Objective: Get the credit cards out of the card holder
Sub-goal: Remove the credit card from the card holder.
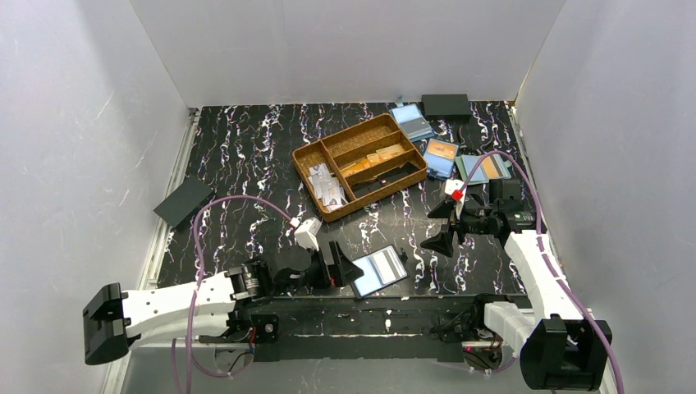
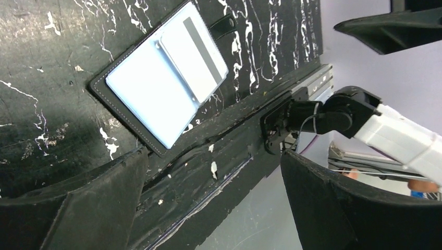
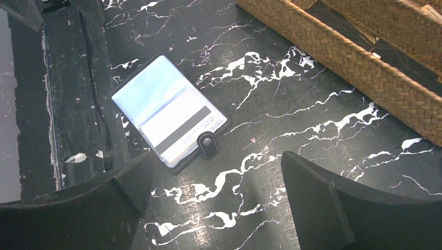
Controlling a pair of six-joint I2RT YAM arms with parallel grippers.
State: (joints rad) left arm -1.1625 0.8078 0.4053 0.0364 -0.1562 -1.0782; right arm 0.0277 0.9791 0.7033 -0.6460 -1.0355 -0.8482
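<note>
Closest in, the left gripper (image 1: 331, 268) hovers above the table's front edge with its jaws apart and nothing between them. The holder (image 1: 380, 270) is just beside it, spread open and flat on the table (image 1: 246, 148). A pale card (image 2: 195, 57) with a dark stripe sits in the sleeve on the snap tab (image 3: 208, 141) side. The other half shows only light blue lining. How many cards are stacked under the top one I cannot tell.

Further right and a little farther back, the right gripper (image 1: 443, 226) hovers above the table, also open and empty, well apart from the holder.

The step in hand looks like the reach for the first card. It would go best with one gripper pinning the bare half while the other nips the card's exposed edge and draws it along the sleeve, not upward. A thin card lying flat gives little to grip, and an unpinned holder would likely slide on the slick surface.

Beyond lies a woven tray (image 1: 341, 134) with compartments, then other holders and a black box near the back wall. The table is black with white veining, and plain white walls enclose it on three sides.
</note>
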